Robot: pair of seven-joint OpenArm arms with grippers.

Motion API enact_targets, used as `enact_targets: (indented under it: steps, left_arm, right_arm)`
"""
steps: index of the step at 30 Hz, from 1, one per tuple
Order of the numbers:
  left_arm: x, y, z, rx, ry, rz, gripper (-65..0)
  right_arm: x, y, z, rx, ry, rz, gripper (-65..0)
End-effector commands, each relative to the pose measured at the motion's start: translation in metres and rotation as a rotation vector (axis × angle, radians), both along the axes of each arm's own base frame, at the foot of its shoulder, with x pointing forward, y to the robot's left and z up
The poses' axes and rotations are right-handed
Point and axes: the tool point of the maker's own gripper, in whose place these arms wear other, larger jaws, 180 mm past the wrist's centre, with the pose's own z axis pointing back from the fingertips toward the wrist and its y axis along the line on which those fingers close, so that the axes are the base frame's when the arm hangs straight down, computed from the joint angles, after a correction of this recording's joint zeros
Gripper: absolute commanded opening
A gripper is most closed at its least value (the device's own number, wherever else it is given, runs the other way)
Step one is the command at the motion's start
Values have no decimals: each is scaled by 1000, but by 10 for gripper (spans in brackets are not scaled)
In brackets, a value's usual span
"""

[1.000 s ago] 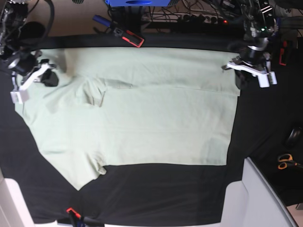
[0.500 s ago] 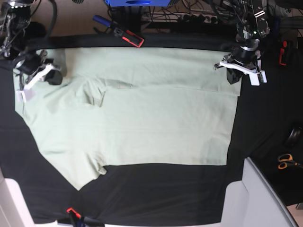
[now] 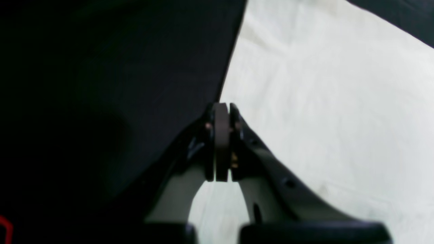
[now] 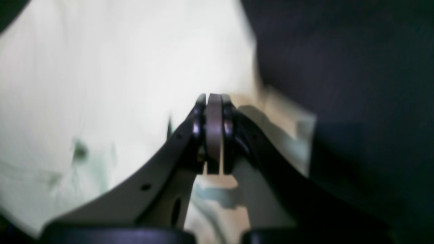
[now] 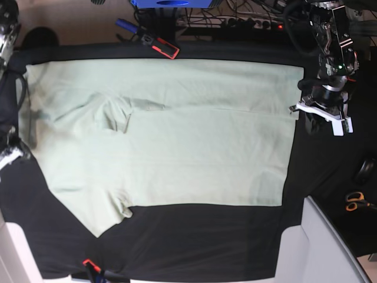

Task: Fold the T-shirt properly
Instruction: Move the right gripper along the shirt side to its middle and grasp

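The pale mint-green T-shirt [image 5: 194, 141] lies spread flat on the black tablecloth [image 5: 206, 242], with one sleeve folded inward near the upper left and the other pointing to the lower left. My left gripper [image 5: 306, 112] hovers at the shirt's right edge, near its upper right corner. In the left wrist view this gripper [image 3: 222, 108] is shut with nothing between its pads, right over the border of the shirt [image 3: 322, 101]. My right gripper [image 5: 10, 154] sits at the base view's left edge. Its own blurred view shows it [image 4: 213, 98] shut and empty above the shirt [image 4: 101, 67].
Orange-handled scissors [image 5: 355, 201] lie at the right edge. A red-and-black tool [image 5: 160, 45] rests just beyond the shirt's far edge, with cables behind it. A pale grey bin [image 5: 330, 247] fills the lower right corner.
Both grippers have left the shirt's far corners. The left one moved right and down, just past the shirt's edge; the right one moved down to the view's left edge. The far left corner now lies spread flat.
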Motion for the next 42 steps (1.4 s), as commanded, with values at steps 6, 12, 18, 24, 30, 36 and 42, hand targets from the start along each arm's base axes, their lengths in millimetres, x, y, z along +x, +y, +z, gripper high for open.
enact_targets:
  steps: [6, 12, 18, 24, 30, 36, 42]
  left_arm:
    - [2, 7, 10, 23, -29, -3, -650]
    - [-4, 6, 7, 25, -16, -4, -650]
    - [-10, 29, 13, 48, -21, 45, -650]
    - [-22, 60, 22, 81, -32, 120, -650]
    - [-20, 63, 25, 83, -41, 129, -650]
    - [-19, 61, 25, 81, -41, 123, -650]
    - [-20, 63, 25, 83, -42, 127, -650]
  right_arm:
    - [44, -15, 10, -42, -66, -45, -646]
    - [52, -2, -16, 36, -89, -131, -476]
    - [55, -6, -14, 30, -126, -154, -71]
    - [50, -35, -12, -44, -117, -229, -16]
    - [53, -10, -22, -7, -104, -205, -91]
    - [57, 14, -29, 26, -98, -184, -100]
    - [55, 15, -31, 27, -91, -185, -102]
